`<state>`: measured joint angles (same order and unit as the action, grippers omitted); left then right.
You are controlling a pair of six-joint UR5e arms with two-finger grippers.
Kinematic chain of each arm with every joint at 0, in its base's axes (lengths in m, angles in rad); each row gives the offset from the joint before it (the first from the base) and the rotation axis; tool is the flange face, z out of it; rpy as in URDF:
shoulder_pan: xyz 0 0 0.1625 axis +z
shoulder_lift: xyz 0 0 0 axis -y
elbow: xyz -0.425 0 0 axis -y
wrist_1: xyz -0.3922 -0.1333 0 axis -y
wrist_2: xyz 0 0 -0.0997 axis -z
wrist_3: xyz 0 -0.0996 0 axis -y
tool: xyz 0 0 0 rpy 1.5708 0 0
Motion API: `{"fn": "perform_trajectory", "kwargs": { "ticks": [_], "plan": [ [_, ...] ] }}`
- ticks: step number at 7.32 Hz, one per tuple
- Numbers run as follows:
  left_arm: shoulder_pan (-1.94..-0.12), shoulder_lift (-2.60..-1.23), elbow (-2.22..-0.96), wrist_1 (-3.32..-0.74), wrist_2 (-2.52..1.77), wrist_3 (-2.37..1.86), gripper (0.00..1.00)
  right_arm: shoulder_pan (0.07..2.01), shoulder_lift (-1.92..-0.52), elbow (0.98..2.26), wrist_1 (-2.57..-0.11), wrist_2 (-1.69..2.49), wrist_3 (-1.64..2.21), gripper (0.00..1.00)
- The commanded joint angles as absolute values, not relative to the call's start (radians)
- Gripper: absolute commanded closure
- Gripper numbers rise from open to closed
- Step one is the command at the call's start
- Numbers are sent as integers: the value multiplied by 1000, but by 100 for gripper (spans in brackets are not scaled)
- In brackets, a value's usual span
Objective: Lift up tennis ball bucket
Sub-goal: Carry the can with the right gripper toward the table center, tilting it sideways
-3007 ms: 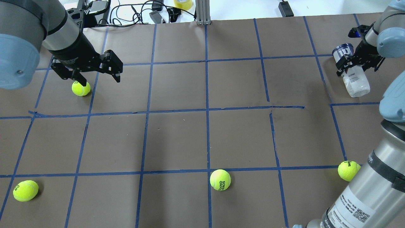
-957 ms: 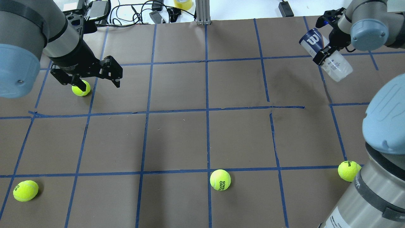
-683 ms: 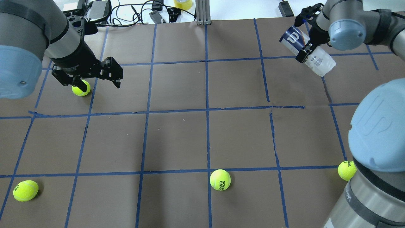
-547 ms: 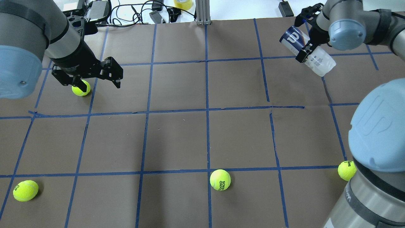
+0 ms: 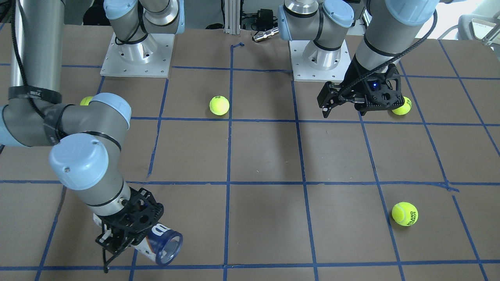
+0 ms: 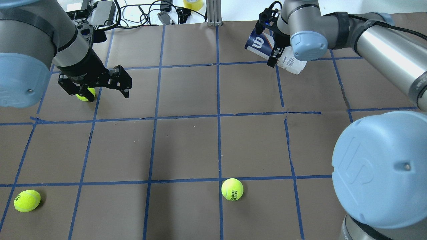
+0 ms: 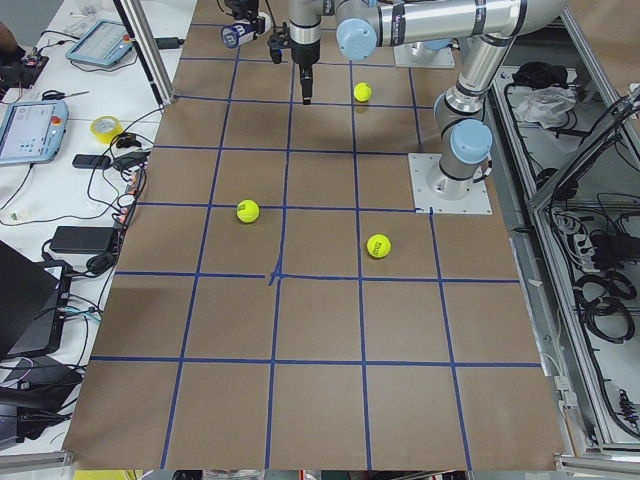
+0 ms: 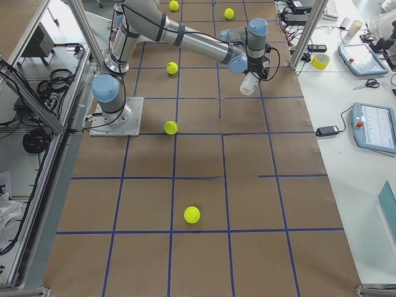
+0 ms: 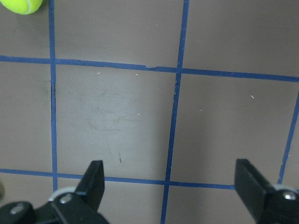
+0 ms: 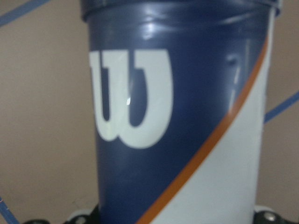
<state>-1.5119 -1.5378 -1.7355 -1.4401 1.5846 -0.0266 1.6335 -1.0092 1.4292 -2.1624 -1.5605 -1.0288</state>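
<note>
Carried well inward along the far edge of the table (image 6: 186,143) since half a second ago, the tennis ball bucket (image 6: 289,62) now hangs in the overhead view just right of the centre line. Three seconds back it lay on the paper near the right edge. The right gripper (image 6: 268,43) is clamped across its middle. The tube sits tilted, with its navy end and white W toward the view's left and its pale end lower right. I judge the lift itself done, so what remains is to carry it further inward. The left gripper (image 6: 104,93) has barely shifted and stays spread wide over a tennis ball (image 6: 85,96), gripping nothing.

Front-facing view: the bucket is at lower left, close to level, with its open mouth toward the camera. It has a dark blue rim and a clear wall, and it looks empty. The gripper wraps its body behind the mouth.

Left side view: the bucket is a small navy-and-white shape at the table's far end, too small for detail.

Right side view: its clear end pokes down and out below the wrist, apparently off the paper.

Left wrist view: both fingers (image 9: 96,179) stand far apart over bare taped paper.

Right wrist view: the label fills the frame, navy with a white W, then a thin orange stripe and white below. The plastic looks slick, so it may slip if the grip loosens.
</note>
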Motion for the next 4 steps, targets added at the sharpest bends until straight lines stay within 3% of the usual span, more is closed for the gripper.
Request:
{"fn": "perform_trajectory", "kwargs": {
  "ticks": [1, 4],
  "plan": [
    [-1516, -1525, -1749, -1439, 1588, -26, 0, 1771, -1008, 1430, -2166, -1700, -1066, 27],
    [-1519, -1520, -1750, -1436, 1592, -26, 0, 1879, -991, 1433, -2166, -1714, -1167, 27]
  ]
}}
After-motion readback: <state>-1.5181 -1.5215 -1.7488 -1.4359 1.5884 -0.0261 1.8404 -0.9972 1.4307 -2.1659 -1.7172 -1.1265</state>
